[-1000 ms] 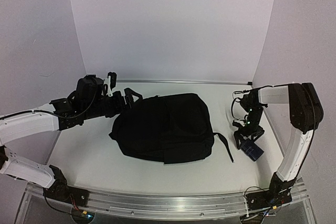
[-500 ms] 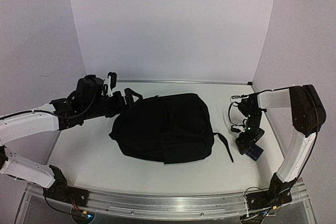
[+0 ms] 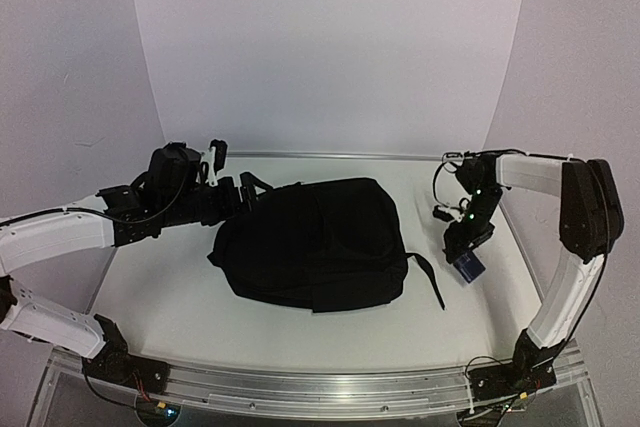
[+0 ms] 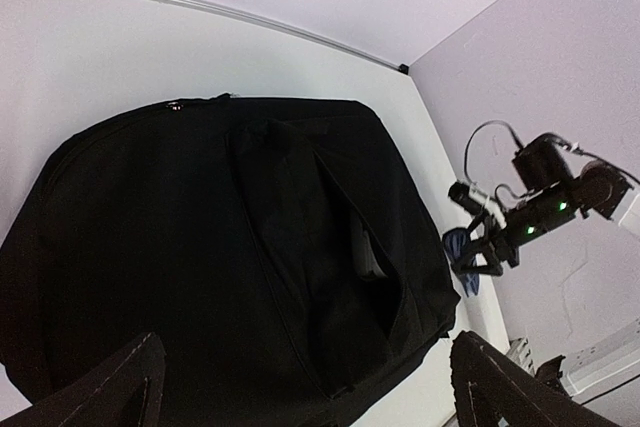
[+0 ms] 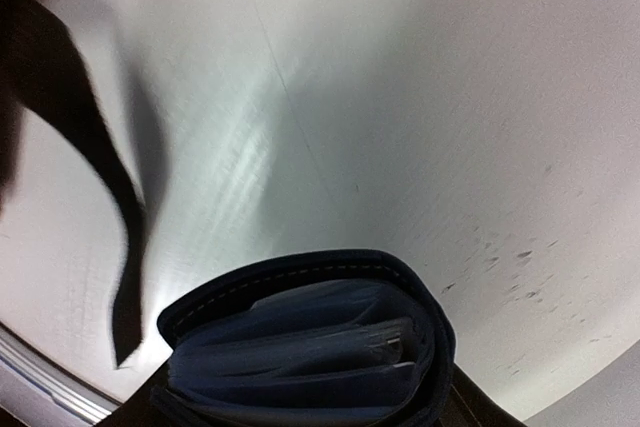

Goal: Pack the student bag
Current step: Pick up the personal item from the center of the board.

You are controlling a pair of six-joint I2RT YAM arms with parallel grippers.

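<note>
The student bag point(image 3: 315, 242), a big black backpack, lies flat mid-table. In the left wrist view the student bag point(image 4: 230, 247) fills the frame, with a pocket slit point(image 4: 375, 257) gaping to grey lining. My left gripper point(image 3: 235, 192) hovers open at the bag's upper-left edge, fingers spread wide over the fabric point(image 4: 310, 392). A small dark-blue wallet point(image 3: 468, 267) sits in my right gripper point(image 3: 462, 249), just right of the bag. The right wrist view shows the wallet point(image 5: 310, 337) between that gripper's jaws point(image 5: 310, 415), above the white table.
A loose black strap point(image 3: 428, 277) trails from the bag's right side toward the wallet; the strap point(image 5: 100, 197) also shows in the right wrist view. White walls enclose the table on three sides. A metal rail point(image 3: 320, 387) runs along the near edge.
My right gripper has closed on the wallet and carried it up and left, toward the bag. The left arm has barely moved.
</note>
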